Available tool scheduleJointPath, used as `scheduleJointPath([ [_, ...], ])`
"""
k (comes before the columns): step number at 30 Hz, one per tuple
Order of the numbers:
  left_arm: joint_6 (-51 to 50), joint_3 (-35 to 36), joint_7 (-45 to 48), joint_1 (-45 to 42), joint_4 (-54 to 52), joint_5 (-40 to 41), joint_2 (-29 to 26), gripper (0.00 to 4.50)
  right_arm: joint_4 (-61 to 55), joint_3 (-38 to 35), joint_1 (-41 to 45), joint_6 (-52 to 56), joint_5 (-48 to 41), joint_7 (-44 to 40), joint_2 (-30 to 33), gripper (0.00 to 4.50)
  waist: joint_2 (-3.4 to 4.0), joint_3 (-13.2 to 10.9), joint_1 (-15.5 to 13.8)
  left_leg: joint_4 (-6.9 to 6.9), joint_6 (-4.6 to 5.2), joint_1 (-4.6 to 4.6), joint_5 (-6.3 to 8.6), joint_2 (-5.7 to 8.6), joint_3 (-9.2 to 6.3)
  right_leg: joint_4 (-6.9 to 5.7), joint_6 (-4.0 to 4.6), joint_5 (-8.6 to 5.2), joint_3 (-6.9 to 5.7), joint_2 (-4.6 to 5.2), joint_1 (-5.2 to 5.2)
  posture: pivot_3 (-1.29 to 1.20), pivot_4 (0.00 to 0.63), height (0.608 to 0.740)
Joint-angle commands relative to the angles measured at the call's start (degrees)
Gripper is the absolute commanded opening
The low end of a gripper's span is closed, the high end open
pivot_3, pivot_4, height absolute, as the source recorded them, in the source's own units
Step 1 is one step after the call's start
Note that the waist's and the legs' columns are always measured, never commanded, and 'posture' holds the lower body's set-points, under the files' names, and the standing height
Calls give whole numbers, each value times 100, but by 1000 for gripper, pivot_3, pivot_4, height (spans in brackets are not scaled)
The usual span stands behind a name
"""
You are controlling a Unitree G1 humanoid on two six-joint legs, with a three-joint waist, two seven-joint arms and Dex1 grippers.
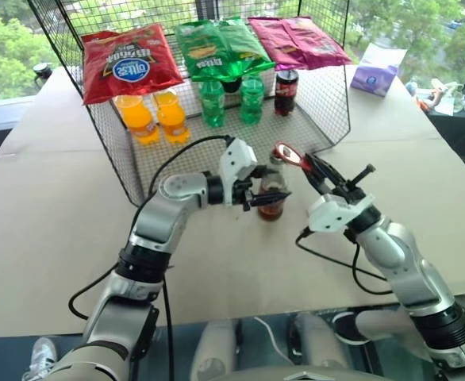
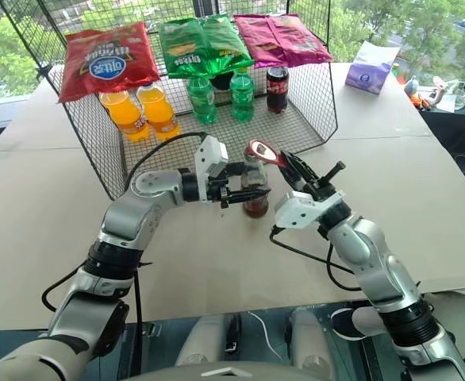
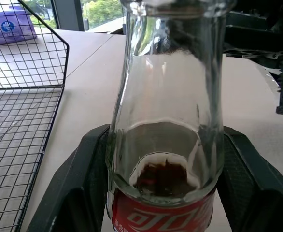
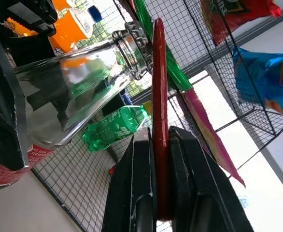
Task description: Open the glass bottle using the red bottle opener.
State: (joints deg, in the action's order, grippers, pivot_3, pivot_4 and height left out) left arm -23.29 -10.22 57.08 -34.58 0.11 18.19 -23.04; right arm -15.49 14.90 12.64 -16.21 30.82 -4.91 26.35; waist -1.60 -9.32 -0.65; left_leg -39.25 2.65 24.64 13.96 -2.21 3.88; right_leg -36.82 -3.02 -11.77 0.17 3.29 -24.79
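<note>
- We have the glass bottle [image 1: 272, 193] standing upright on the desk [image 1: 50, 230], just in front of the wire basket [image 1: 328, 119], near the middle of the head-camera frame.
- Our left tool [image 1: 263, 196] is clamped on the bottle's body just above the red label, with one black finger [image 3: 78, 183] on each side of the glass in the left wrist view, so the holding part looks done.
- Our right tool [image 1: 316, 169] is closed tight on the handle of the red bottle opener [image 1: 290, 154], and the opener's looped head points up and left towards the bottle top.
- In the right wrist view the opener's flat edge [image 4: 159, 96] lies right beside the metal cap [image 4: 136, 41]; we cannot tell whether it touches or has hooked under the rim.
- The cap appears to be on the neck, so we judge the bottle unopened.
- What is left, as we read it: seat the opener's loop over the cap, lever it up, and take the cap off while the left tool keeps the bottle steady.
- Behind, in the upper middle of the frame, the basket holds orange drinks [image 1: 151, 117], green bottles [image 1: 231, 98], a cola bottle [image 1: 286, 91] and snack bags [image 1: 217, 46], all well apart from the work.
</note>
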Motion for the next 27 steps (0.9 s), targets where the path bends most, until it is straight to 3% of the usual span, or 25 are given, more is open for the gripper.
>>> scheduleJointPath([
  [1, 179, 95, -86, -69, -65, 47, 104, 2389, 296, 205, -103, -287, 379, 184, -62, 0, 1, 2, -4, 0, 0, -2, 0, 0, 0, 0, 1, -1, 1, 0, 3, 0, 150, 740],
  [11, 168, 73, -210, -179, 75, -4, 237, 2389, 999, 340, -50, -509, 1242, 1023, -352, 0, 3, 8, -3, -2, 0, -28, 0, 1, 2, -2, 9, -5, 6, 0, 27, 0, 150, 740],
  [14, 149, 75, -241, -231, 111, -1, 293, 2389, 1208, 402, -36, -505, 1431, 1202, -424, 0, 4, 8, 0, 2, 1, -76, 1, 1, 5, 0, 9, -8, 8, 0, 70, 0, 150, 740],
  [27, 136, -19, -249, -283, 70, -36, 385, 2389, 1774, 581, 234, -452, 1622, 1537, -743, 0, 5, 10, 6, 1, 1, -98, 1, -1, 1, 0, 9, -7, 12, 0, 94, 0, 150, 740],
])
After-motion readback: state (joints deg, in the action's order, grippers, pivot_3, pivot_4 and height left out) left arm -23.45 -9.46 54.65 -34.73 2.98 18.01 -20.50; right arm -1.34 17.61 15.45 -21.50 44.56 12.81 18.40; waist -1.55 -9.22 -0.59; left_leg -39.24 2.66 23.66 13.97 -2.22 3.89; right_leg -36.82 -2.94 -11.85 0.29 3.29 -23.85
